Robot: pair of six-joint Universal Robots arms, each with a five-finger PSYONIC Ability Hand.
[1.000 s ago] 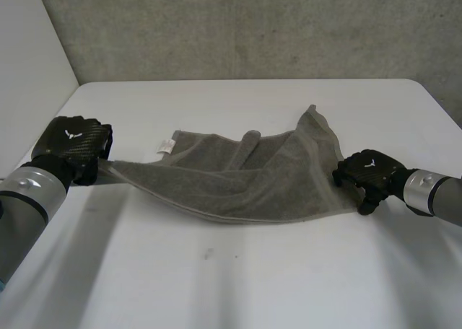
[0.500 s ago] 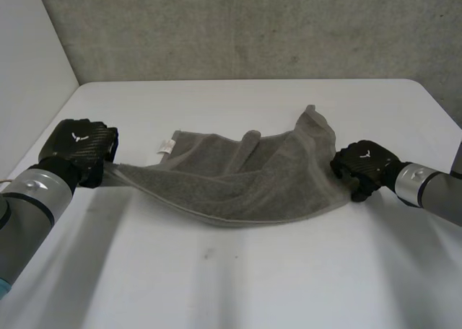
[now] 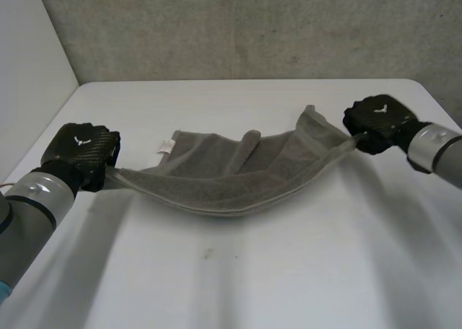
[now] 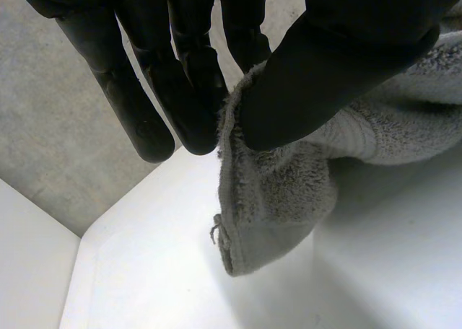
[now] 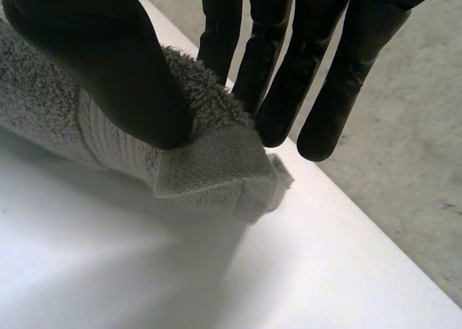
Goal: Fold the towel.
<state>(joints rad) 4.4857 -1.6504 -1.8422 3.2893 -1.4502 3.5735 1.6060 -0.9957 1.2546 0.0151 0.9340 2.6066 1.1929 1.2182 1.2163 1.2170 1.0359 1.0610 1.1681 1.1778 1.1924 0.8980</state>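
A grey towel (image 3: pixel 231 174) hangs stretched between my two hands over the white table (image 3: pixel 238 271), sagging in the middle, with a white label near its left end. My left hand (image 3: pixel 81 150) pinches the towel's left corner (image 4: pixel 274 199) between thumb and fingers (image 4: pixel 191 91). At the right, my right hand (image 3: pixel 379 120) is raised and pinches the towel's right corner (image 5: pixel 209 167) between thumb and fingers (image 5: pixel 278 76). The far edge of the towel rests bunched on the table.
A grey wall (image 3: pixel 253 29) runs behind the table's far edge. The table's left edge lies close to my left arm (image 3: pixel 29 213), and its right far corner lies beside my right arm (image 3: pixel 437 152).
My right hand has closed on the towel's right corner and lifted it up and back. The towel's near edge has risen and pulled tauter. The left hand has barely moved.
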